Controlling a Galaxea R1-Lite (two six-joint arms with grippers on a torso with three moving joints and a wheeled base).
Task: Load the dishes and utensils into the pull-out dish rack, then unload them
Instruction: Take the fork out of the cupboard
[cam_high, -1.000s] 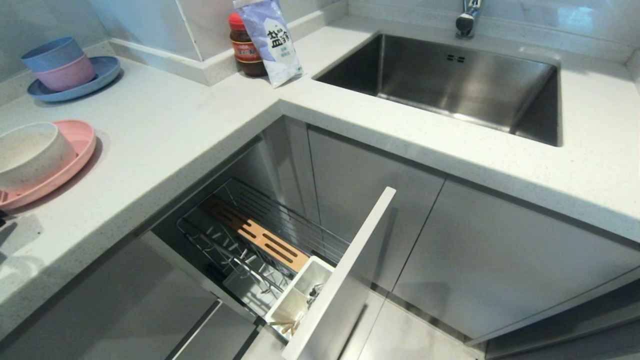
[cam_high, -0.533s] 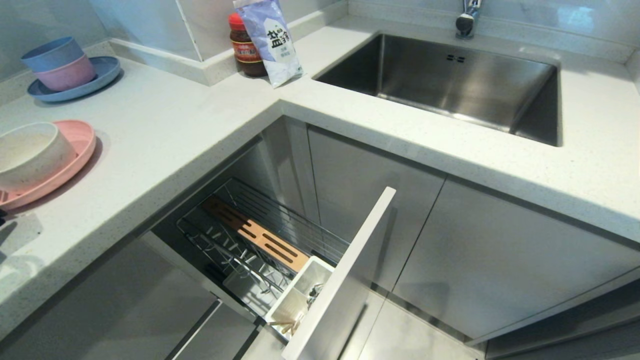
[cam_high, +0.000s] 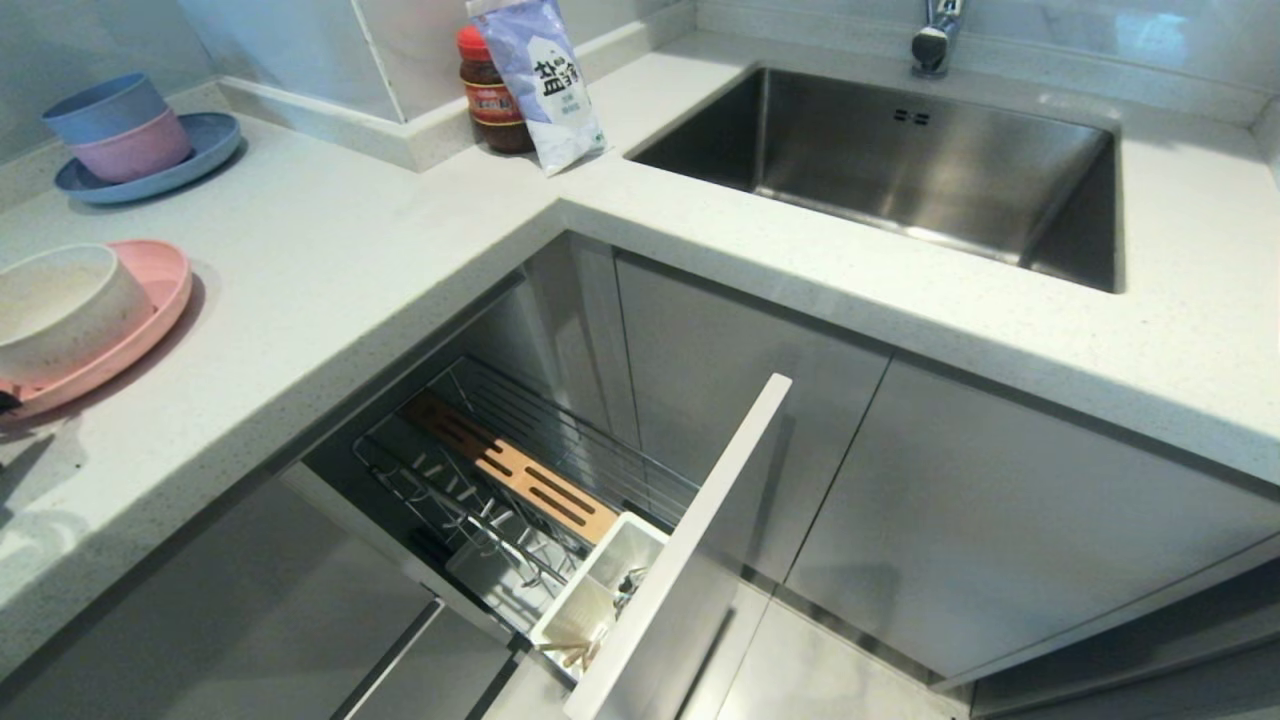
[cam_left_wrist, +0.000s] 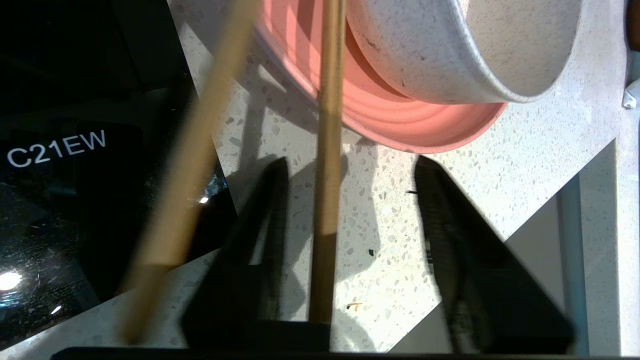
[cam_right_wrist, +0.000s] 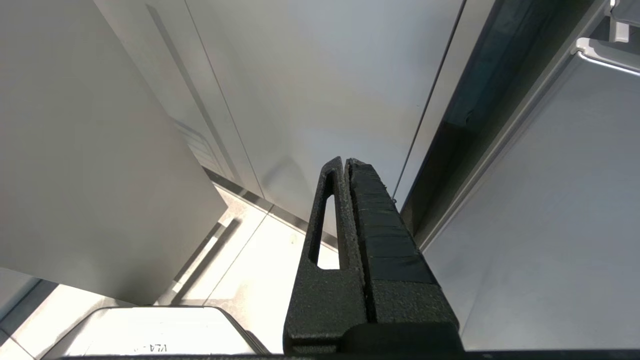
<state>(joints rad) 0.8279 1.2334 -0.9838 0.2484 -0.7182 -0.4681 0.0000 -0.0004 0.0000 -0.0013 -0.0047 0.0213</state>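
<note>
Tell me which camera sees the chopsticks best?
The left wrist view: both chopsticks fill it up close, one of them between the open left gripper fingers. The head view shows none by the pink plate, and the right wrist view shows none.

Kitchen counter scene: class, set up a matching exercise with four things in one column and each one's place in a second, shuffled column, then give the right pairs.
Things:
1. off-white bowl
2. one of the chopsticks
3. red-lidded jar
4. white cutlery cup

Places:
A. at the front of the pull-out dish rack
B. between the spread fingers of the left gripper
C. resting on the pink plate
D. behind the blue-and-white bag, by the wall

Pairs: 1-C, 2-B, 3-D, 4-A
</note>
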